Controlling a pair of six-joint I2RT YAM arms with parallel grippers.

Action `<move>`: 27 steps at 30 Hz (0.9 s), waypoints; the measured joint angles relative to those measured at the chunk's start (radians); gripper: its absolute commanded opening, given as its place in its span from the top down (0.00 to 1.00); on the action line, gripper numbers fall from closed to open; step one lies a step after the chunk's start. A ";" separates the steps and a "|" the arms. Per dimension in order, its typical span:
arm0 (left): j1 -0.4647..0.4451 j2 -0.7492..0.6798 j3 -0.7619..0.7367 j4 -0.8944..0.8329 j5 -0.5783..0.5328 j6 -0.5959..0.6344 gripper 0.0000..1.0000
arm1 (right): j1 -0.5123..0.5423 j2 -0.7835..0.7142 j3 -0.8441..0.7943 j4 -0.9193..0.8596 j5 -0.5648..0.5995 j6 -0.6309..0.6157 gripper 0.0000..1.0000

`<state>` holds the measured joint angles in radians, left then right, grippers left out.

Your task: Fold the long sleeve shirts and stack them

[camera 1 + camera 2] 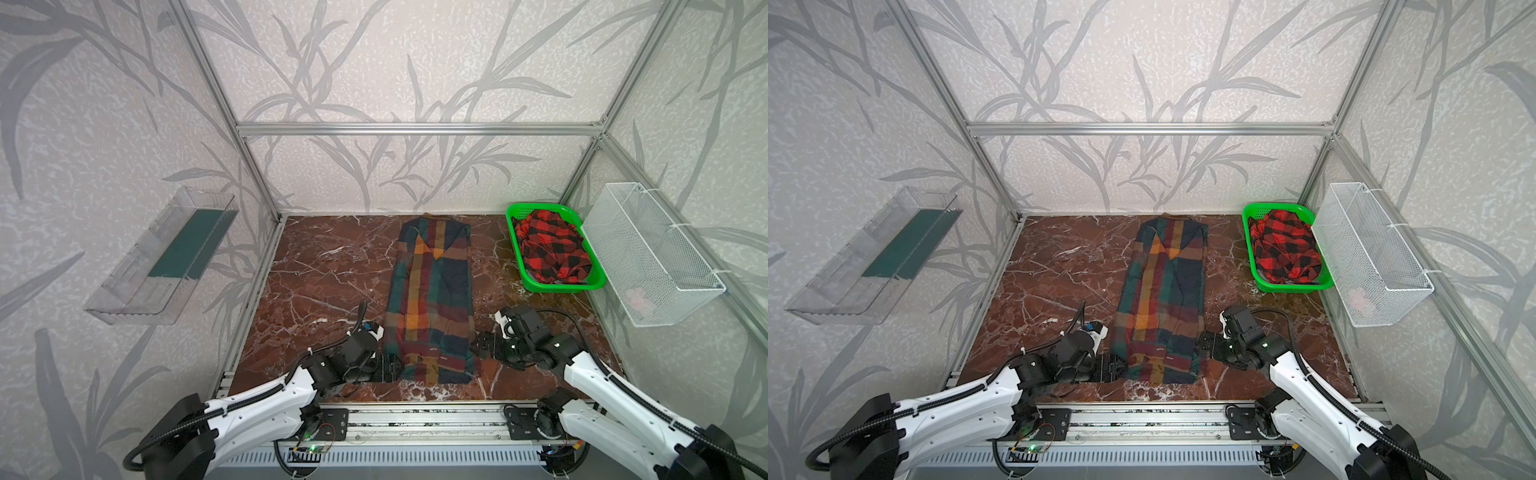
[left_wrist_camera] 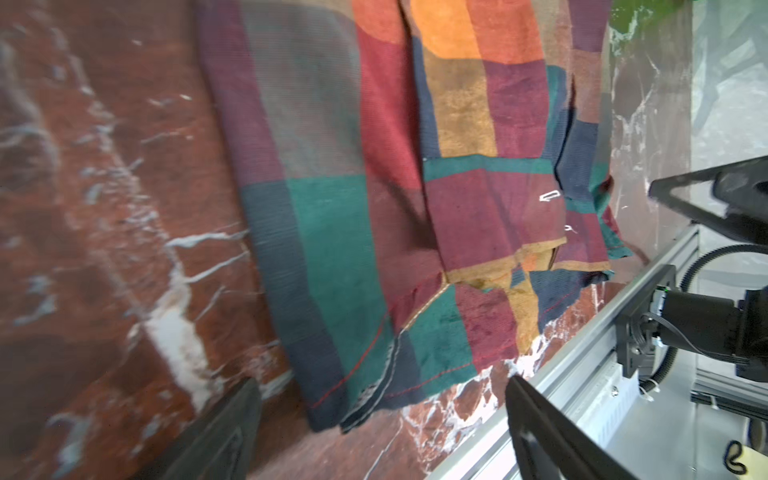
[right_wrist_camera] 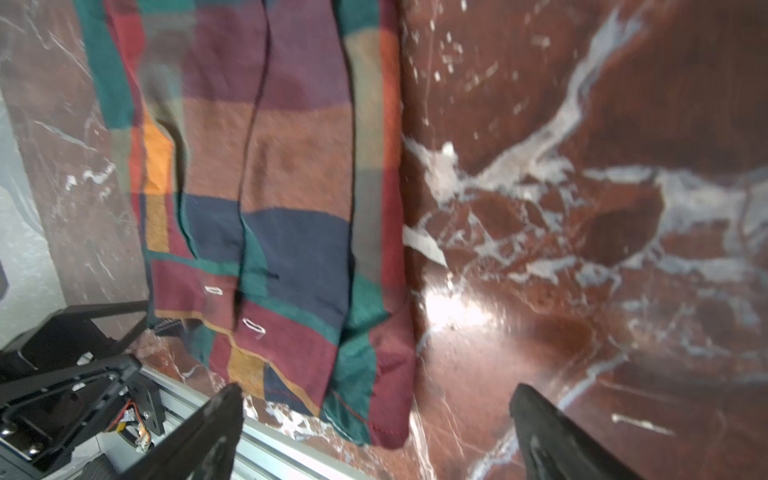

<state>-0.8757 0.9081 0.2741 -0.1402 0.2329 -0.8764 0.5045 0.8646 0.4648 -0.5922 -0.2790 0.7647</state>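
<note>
the block-plaid shirt (image 1: 430,291) lies as a long narrow strip mid-desk (image 1: 324,270); left tool (image 1: 392,369) and right tool (image 1: 478,347) flank its near hem, both spread, empty; light, limp cloth, so pinch both hem corners through all layers; the red-and-black check shirt (image 1: 548,249) sits crumpled in the green basket (image 1: 536,286)

Robot test cell, lab setting. Boxed in by silver aluminium-profile frame (image 1: 415,129) backed with grey leaf-print wall panels (image 1: 374,62). Red-brown marble-look tabletop (image 1: 324,282). White-and-black robot arms, left (image 1: 257,399) and right (image 1: 602,386), mounted on slotted metal rail (image 1: 415,419) at near edge. Exposed cabling underneath.
</note>
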 measured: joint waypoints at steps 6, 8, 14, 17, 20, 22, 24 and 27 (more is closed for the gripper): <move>0.001 0.038 -0.024 0.121 0.053 -0.042 0.07 | 0.093 0.032 -0.035 0.026 0.008 0.102 0.08; 0.001 0.050 -0.036 0.167 0.066 -0.060 0.07 | 0.129 0.054 -0.053 0.042 0.009 0.134 0.11; 0.001 0.095 -0.060 0.287 0.095 -0.098 0.05 | 0.197 0.115 -0.066 0.136 0.004 0.207 0.15; 0.001 0.111 -0.060 0.318 0.094 -0.107 0.01 | 0.205 0.131 -0.077 0.209 -0.002 0.236 0.17; 0.001 0.132 -0.054 0.339 0.091 -0.111 0.01 | 0.208 0.142 -0.085 0.254 -0.001 0.254 0.21; 0.001 0.161 -0.041 0.352 0.091 -0.111 0.01 | 0.210 0.146 -0.093 0.282 0.000 0.262 0.24; 0.001 0.203 -0.027 0.382 0.093 -0.111 0.03 | 0.211 0.159 -0.101 0.315 -0.002 0.268 0.27; 0.001 0.275 -0.010 0.445 0.106 -0.115 0.07 | 0.211 0.189 -0.109 0.368 -0.010 0.276 0.32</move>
<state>-0.8745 1.1835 0.2646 0.3046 0.3386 -0.9913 0.7158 1.0534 0.3561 -0.2245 -0.2890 1.0409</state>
